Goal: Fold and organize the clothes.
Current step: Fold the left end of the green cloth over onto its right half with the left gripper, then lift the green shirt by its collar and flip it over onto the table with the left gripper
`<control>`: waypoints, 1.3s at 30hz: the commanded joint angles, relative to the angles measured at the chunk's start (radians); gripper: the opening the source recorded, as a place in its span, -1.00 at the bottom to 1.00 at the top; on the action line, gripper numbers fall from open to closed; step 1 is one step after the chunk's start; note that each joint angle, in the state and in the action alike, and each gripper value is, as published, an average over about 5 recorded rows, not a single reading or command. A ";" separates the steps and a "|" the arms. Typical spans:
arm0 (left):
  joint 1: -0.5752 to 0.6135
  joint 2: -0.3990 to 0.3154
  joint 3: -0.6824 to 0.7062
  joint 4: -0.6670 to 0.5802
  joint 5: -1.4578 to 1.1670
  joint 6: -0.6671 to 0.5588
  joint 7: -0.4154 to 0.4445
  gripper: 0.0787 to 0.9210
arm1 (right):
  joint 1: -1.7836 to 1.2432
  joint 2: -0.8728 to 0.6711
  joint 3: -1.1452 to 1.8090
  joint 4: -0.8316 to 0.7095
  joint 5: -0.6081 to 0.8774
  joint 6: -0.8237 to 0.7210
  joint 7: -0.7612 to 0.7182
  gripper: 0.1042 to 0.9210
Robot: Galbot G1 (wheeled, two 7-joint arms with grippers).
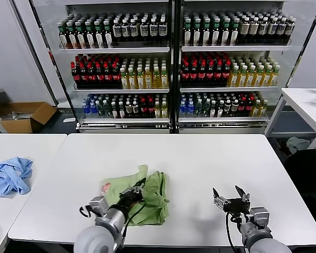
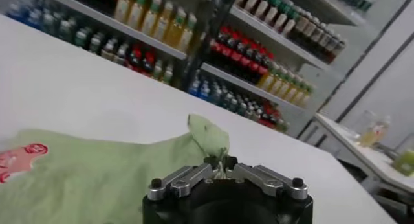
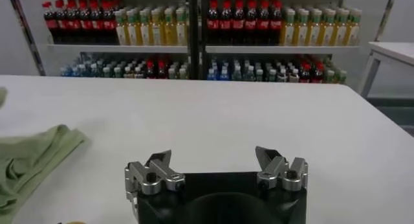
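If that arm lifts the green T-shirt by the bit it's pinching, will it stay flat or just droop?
Most likely droop: the green T-shirt already lies in soft, rumpled folds on the white table. The left gripper, shut on a small peak of cloth, would probably drag the rest along behind. It looks thin and light, so lifting should be easy. The right gripper hovers open nearby.

1. We see the T-shirt lying crumpled on the main table, in the lower centre-left of the head view.
2. Our left gripper sits over the shirt, pinching a fold of it.
3. Our right gripper hovers at lower right, well apart from the shirt.
4. A smaller garment lies on the side table at far left.
5. Shelves of bottles fill the top, behind the tables.
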 commanded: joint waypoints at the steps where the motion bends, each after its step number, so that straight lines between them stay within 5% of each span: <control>1: -0.045 -0.057 0.116 0.113 0.075 -0.084 0.068 -0.89 | 0.003 0.000 0.000 0.005 -0.001 0.000 0.000 0.76; 6: -0.013 -0.044 0.104 0.022 0.111 -0.142 0.121 -0.58 | 0.012 -0.001 -0.008 0.007 -0.001 -0.001 -0.001 0.76; 12: 0.129 0.085 -0.109 -0.195 0.169 -0.103 0.106 -0.17 | 0.033 -0.005 -0.023 -0.002 0.002 -0.001 -0.002 0.76; 17: 0.255 0.167 -0.313 -0.064 0.390 -0.068 0.096 0.18 | 0.053 -0.004 -0.041 -0.017 0.002 0.000 -0.003 0.76; 25: 0.216 0.117 -0.284 0.071 0.353 -0.026 0.083 0.69 | 0.060 -0.006 -0.052 -0.023 0.000 -0.002 -0.002 0.76; 39: 0.145 0.114 -0.268 0.143 0.283 0.006 0.071 0.74 | 0.045 0.001 -0.042 -0.018 -0.008 0.000 -0.005 0.76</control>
